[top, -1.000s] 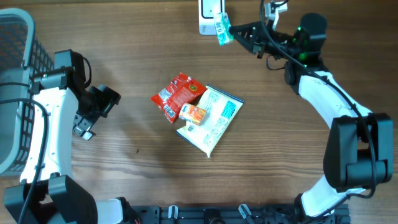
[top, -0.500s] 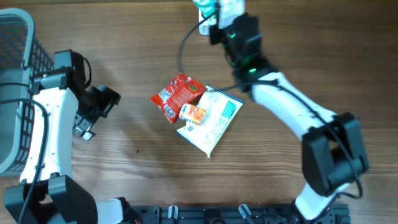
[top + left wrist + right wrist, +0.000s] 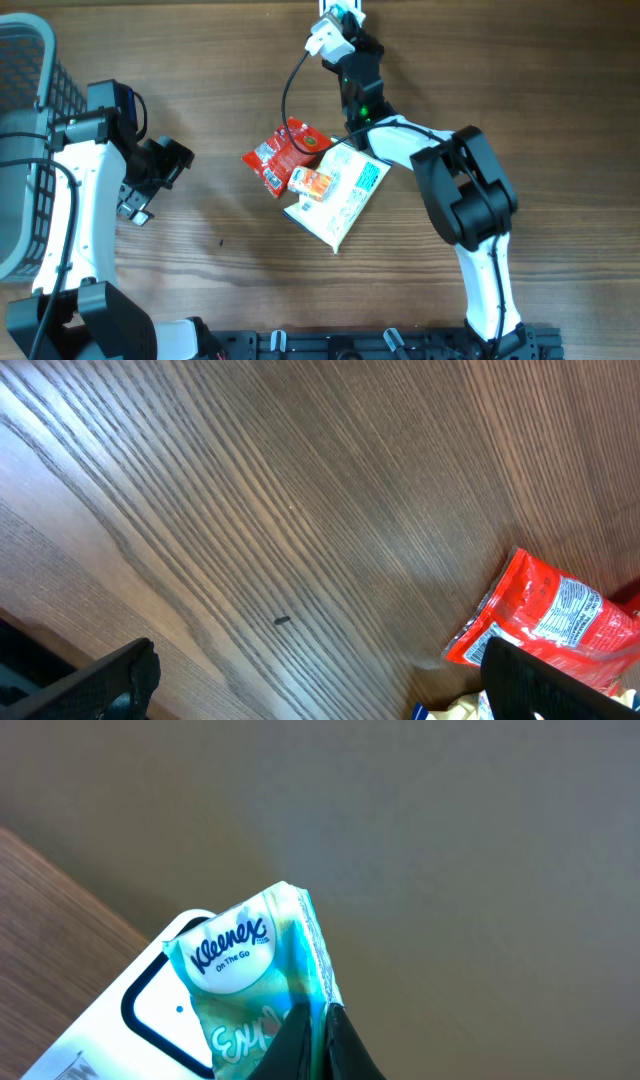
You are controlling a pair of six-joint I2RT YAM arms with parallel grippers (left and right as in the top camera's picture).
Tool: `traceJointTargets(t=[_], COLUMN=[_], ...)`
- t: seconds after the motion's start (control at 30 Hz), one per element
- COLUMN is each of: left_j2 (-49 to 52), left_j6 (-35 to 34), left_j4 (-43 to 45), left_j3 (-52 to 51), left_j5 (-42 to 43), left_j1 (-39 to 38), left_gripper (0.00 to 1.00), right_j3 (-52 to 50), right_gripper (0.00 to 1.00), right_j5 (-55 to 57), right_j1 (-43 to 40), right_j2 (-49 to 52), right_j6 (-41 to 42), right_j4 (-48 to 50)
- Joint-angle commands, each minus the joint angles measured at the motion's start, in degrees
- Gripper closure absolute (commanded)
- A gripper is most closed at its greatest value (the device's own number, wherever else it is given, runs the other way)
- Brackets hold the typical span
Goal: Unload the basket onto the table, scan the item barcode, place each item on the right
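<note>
Within the last second the right arm has swung from the upper right to the top centre of the overhead frame, so the Kleenex tissue pack [image 3: 255, 982] now hangs just over the white scanner [image 3: 118, 1020] at the upper edge of the desk [image 3: 200, 270]. The right end effector [image 3: 318, 1042] is clamped shut on the pack. I judge the scan itself is at hand, though the barcode's facing is hidden. The left end effector [image 3: 315, 685] has not moved: it sits wide open and empty at left.
</note>
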Motion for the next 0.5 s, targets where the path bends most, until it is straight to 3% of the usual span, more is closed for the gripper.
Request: traceJointTargets(t=[0.0,0.33,0.47], left_j2=[0.00,0.00,0.00], left_j6=[-0.57,-0.57,-0.57], left_j4=[0.02,0.02,0.02], left_j3=[-0.04,-0.04,-0.04], left_j5=[0.44,0.44,0.44], left_j1=[0.15,0.15,0.15], left_gripper=[0.00,0.00,0.00], right_j3=[5.97,11.87,11.87], right_gripper=[0.96,0.96,0.96], right_j5=[-1.01,-1.51,3.98], right_j1=[-0.70,-2.12,-3.21], right_j2=[4.39,7.69,7.69], right_j6=[-2.67,1.92,4.26], right_j4=[0.76,-3.85,-3.80])
